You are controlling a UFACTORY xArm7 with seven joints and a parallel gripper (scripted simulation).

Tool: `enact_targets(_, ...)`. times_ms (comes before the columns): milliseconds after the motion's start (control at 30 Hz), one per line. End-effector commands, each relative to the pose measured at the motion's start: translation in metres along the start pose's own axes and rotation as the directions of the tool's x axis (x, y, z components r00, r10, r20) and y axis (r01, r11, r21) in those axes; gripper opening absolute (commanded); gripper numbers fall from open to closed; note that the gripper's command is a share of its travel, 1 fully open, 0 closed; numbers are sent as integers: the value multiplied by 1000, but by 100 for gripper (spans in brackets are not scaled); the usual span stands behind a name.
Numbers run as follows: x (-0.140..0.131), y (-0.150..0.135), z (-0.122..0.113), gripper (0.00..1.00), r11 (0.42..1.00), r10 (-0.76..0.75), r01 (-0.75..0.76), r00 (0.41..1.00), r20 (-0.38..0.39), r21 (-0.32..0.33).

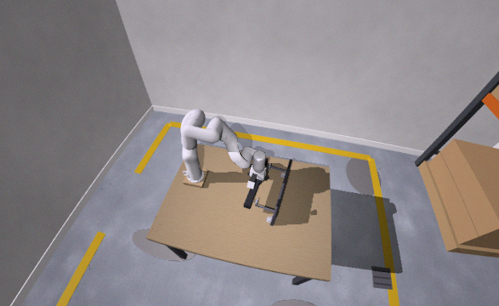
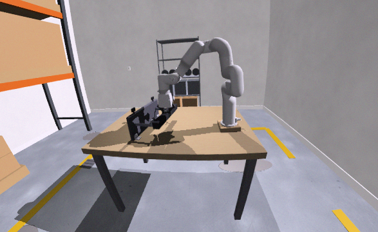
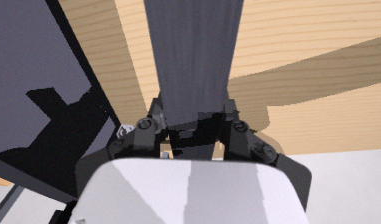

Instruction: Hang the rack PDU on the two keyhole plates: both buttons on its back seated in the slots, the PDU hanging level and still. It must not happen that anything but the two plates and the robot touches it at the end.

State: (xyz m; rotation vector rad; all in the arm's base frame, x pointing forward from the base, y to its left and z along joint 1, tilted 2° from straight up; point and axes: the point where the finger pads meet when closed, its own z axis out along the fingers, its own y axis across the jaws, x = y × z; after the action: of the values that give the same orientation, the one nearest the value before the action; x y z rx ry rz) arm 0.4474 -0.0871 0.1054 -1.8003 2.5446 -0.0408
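The rack PDU (image 1: 253,192) is a long dark bar. My gripper (image 1: 258,175) is shut on it near its middle and holds it a little above the table. In the wrist view the PDU (image 3: 193,55) runs straight away from my gripper (image 3: 193,96), clamped between both fingers. The dark upright panel with the keyhole plates (image 1: 281,191) stands on the table just beside the PDU, on short feet. In the exterior view the panel (image 2: 141,122) stands left of the PDU (image 2: 162,119) and my gripper (image 2: 164,107). The buttons and slots are too small to tell apart.
The arm's base (image 1: 194,176) stands on a small block at the table's far left corner. A shelving rack with cardboard boxes (image 1: 479,191) stands to the right of the table. Yellow floor tape (image 1: 275,142) frames the cell.
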Motion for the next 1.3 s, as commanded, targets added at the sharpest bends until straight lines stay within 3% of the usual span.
enact_targets(0, 0, -2, -2, 0, 1000, 0, 0, 1000, 1, 5)
enact_targets(1267, 0, -12, -2, 0, 1000, 0, 0, 1000, 1, 5)
